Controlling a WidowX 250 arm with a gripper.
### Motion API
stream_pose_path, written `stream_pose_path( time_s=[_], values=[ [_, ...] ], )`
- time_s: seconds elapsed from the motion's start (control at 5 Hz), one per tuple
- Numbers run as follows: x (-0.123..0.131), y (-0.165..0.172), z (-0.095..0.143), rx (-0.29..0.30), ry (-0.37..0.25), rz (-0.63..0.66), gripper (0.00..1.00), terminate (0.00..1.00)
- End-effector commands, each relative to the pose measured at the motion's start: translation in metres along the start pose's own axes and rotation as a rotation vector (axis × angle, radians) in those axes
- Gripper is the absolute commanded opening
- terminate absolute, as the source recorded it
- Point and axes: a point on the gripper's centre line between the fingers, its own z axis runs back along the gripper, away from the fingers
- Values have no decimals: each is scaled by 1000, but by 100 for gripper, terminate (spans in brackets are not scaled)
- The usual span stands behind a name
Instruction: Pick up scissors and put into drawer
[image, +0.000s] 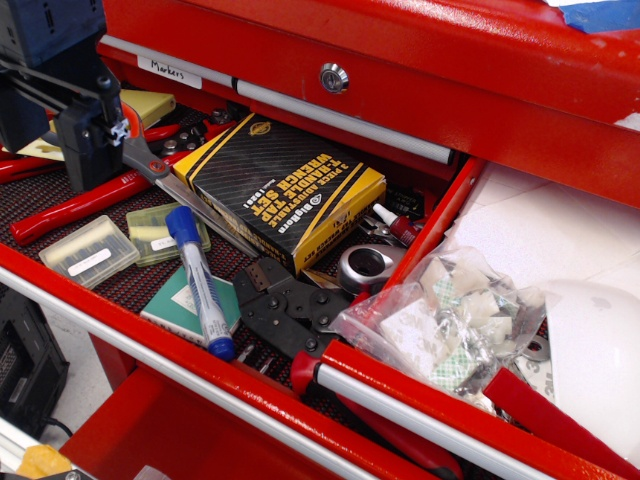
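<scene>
The scissors (196, 207) have long silver blades that slant down to the right in the open red drawer (150, 352). Their tip lies beside the black and gold box. A bit of orange-red loop shows at the handle end, and the rest of the handles is hidden behind my gripper. My black gripper (100, 135) is at the upper left over the drawer's back left part, open at the handle end of the scissors.
In the drawer lie red-handled pliers (70, 205), a blue-capped marker (200, 285), a black and gold tap wrench box (285, 185), clear plastic cases (90, 250), a black crimping tool (295, 310) and a silver tape measure (365, 265). A bag of plastic bits (440, 320) rests on the drawer's right rim.
</scene>
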Motion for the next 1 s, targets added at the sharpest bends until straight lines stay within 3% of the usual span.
stream_pose_path(
  time_s=[0.0,0.4,0.6,0.8],
  values=[
    [0,0,0,0,0,0,100,0],
    [2,30,-5,90,106,-528,100,0],
    [24,56,-10,70,186,-796,100,0],
    [56,75,-23,61,155,-1047,100,0]
  ],
)
